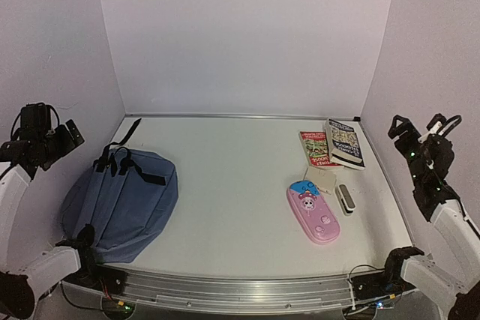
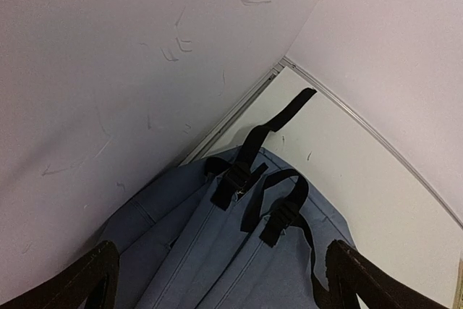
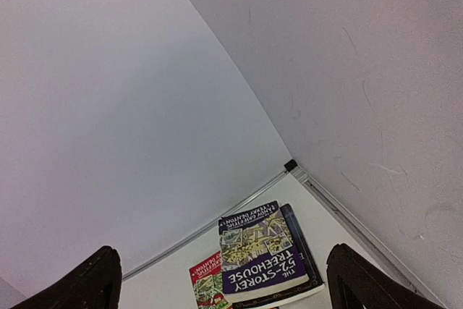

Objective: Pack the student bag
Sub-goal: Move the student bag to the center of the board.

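Observation:
The slate-blue student bag (image 1: 124, 204) lies flat at the left of the table, black straps and top handle toward the back; it also shows in the left wrist view (image 2: 239, 251). My left gripper (image 1: 56, 140) hangs open and empty above the table's left edge, over the bag; its fingertips (image 2: 98, 273) show far apart. My right gripper (image 1: 416, 144) is open and empty, raised at the right edge above a purple book (image 3: 271, 255) stacked on a dark book, with a red book (image 3: 210, 287) beside it.
The purple book (image 1: 345, 142) and red book (image 1: 317, 148) lie at the back right. A pink pencil case (image 1: 313, 213), a beige pad (image 1: 324, 179) and a small dark and white object (image 1: 345, 198) lie in front of them. White walls enclose the table.

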Controlling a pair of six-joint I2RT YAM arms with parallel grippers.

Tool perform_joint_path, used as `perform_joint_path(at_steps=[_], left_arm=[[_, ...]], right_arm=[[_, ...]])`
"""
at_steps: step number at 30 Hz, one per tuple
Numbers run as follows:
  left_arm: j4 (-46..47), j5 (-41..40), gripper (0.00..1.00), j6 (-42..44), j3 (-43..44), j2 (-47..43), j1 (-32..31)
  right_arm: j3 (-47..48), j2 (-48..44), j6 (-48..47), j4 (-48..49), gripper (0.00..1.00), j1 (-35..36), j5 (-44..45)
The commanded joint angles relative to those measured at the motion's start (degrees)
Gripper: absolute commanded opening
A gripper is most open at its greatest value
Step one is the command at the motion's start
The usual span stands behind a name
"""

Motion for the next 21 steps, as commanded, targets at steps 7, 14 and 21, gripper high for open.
perform_joint_path(at_steps=[7, 14, 21], left_arm=[[2.51, 6.64, 1.00, 6.19, 3.40, 4.11, -0.02], [7.53, 11.45, 1.00, 10.19, 4.14, 8.12, -0.02], [8.62, 12.11, 1.00, 11.70, 0.32, 7.59, -0.02]], right_arm=[[8.42, 8.21, -0.62, -5.02, 0.98, 0.11, -10.74], [15.70, 17.73, 0.32, -9.92, 0.98, 9.29, -18.36], [18.42, 27.67, 5.65, -7.91, 0.97, 32.53, -11.20]])
